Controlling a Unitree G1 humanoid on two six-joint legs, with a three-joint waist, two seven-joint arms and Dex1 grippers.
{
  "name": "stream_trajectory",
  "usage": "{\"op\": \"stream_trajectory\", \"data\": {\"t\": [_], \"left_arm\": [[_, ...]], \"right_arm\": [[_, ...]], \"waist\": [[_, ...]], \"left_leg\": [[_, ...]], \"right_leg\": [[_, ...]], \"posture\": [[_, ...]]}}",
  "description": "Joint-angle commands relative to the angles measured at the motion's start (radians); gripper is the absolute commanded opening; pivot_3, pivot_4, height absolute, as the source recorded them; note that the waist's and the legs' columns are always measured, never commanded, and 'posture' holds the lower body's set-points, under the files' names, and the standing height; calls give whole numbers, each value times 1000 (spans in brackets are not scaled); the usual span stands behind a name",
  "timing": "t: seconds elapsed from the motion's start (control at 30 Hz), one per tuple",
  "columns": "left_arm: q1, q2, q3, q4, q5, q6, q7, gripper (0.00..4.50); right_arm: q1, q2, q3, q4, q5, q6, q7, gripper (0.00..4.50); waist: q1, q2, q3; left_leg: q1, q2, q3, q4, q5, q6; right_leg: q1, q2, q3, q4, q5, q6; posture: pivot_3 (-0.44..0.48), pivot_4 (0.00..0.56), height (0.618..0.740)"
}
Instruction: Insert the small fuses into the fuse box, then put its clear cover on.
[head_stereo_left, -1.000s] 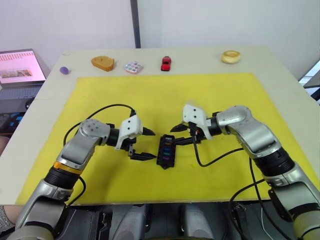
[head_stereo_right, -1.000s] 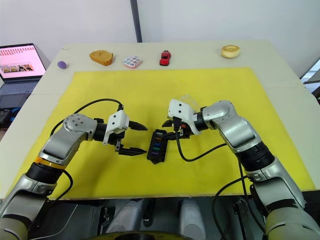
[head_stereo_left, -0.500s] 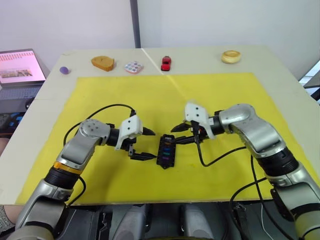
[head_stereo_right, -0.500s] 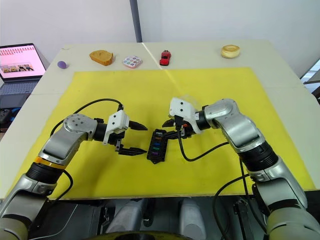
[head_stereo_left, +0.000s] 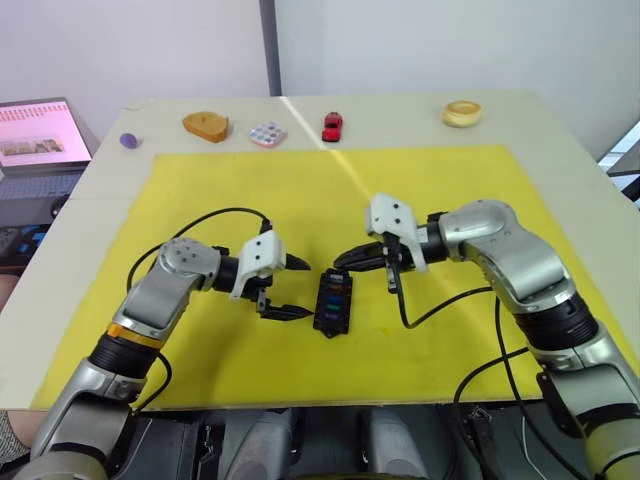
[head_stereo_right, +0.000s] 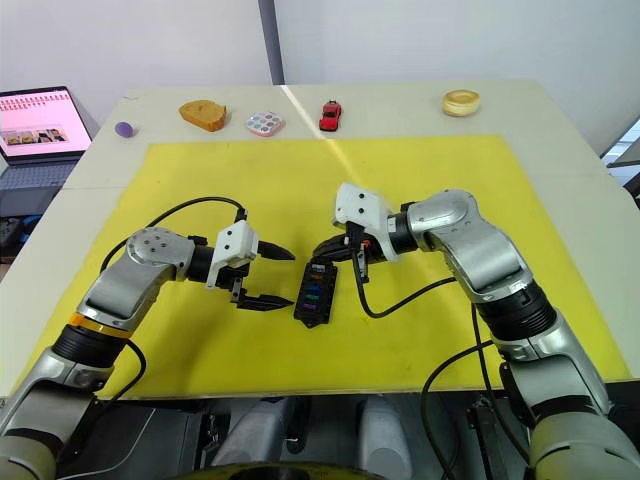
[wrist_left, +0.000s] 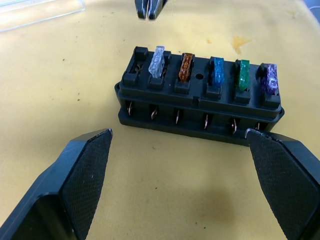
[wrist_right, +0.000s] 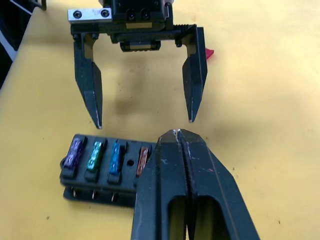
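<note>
Five fuses seated, one slot still empty at the end of the fuse box (wrist_left: 200, 100).

Your right gripper (wrist_right: 182, 137) is pinched closed on nothing visible, tip over the clear fuse; your left gripper (head_stereo_left: 290, 288) is spread wide just beside the box. The red fuse (wrist_right: 209, 53) lies behind your left gripper; fetch it, and keep the clear cover (wrist_left: 40, 12) for last.

Clear cover (wrist_left: 40, 12) cut off

Head pair overhead — wrists close, sharing fuse box (wrist_left: 200, 95).
</note>
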Motion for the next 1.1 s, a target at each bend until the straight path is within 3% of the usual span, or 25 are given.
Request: {"op": "stream_trajectory", "data": {"t": [0.03, 1.1], "left_arm": [[-3, 3, 6, -11, -2, -13, 0, 4500], [7, 8, -1, -21, 12, -17, 4, 4500]], "right_arm": [[-4, 6, -4, -8, -8, -8, -17, 36], [92, -2, 82, 89, -78, -89, -15, 36]], "waist": [[0, 0, 0], [0, 0, 0]], "left_leg": [[0, 0, 0, 0, 0, 0], [1, 0, 0, 0, 0, 0]], "right_leg": [[0, 0, 0, 0, 0, 0], [1, 0, 0, 0, 0, 0]], "posture": [[0, 150, 740], [0, 150, 740]]}}
